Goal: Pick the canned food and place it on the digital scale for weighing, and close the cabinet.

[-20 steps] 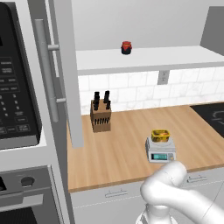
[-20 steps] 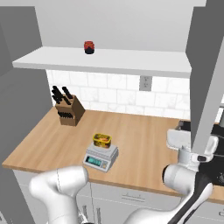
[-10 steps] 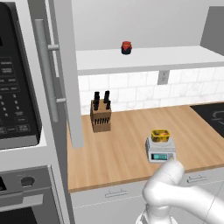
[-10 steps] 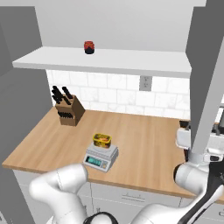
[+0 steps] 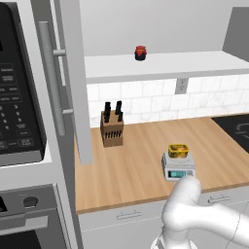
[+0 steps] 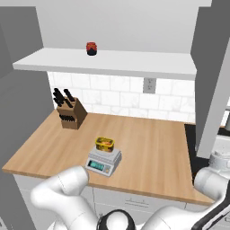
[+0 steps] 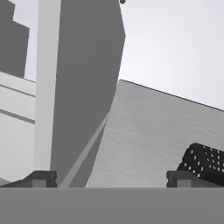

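Wooden counter (image 5: 131,175): canned food (image 5: 178,150) atop digital scale (image 5: 178,168).

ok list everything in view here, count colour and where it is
canned food: 1, yellow-gold with an orange-brown top, sitting on the digital scale
digital scale: 1, light grey with a greenish display, near the counter's front edge
red jar: 1, red on top with a dark lower part, on the cabinet's white shelf
knife block: 1, brown wood with black handles, back left of the counter
cabinet: 1, grey-white, doors standing open, left door with a long grey bar handle
counter: 1, light wood, below the shelf
wall outlet: 1, grey, on the white tiled backsplash
microwave: 1, black, far left
cooktop: 1, black, right end of the counter
end effector: 1, dark fingertips spread open, holding nothing, facing grey panels
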You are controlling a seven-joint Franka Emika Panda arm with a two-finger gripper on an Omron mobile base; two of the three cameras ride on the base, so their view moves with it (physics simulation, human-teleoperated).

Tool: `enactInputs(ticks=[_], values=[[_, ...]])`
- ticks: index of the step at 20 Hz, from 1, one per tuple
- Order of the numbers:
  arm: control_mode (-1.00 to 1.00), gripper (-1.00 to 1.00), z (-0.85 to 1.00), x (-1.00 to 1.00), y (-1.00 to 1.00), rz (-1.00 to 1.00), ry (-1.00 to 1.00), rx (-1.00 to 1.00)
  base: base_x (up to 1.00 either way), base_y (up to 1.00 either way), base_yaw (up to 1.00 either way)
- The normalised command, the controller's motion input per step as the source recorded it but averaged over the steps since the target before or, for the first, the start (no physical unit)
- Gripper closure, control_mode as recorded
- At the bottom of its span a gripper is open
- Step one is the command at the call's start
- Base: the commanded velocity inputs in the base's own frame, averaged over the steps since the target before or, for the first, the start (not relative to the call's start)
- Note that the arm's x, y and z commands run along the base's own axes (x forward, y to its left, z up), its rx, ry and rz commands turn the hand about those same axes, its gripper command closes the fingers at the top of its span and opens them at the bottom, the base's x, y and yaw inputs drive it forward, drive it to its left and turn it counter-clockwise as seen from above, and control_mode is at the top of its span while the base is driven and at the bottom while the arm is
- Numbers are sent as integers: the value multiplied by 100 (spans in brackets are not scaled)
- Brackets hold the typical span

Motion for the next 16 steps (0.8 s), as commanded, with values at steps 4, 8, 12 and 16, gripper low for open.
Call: enactInputs(ticks=[4, 8, 12, 16], values=[[-100, -100, 39, 0, -6, 0, 0, 0, 0, 0, 0], [-100, -100, 49, -1, 1, 0, 0, -4, 0, 0, 0], [-100, -100, 54, -6, 0, -2, 6, -6, 0, 0, 0], [-100, -100, 52, -30, 12, -7, 1, -14, 0, 0, 0]])
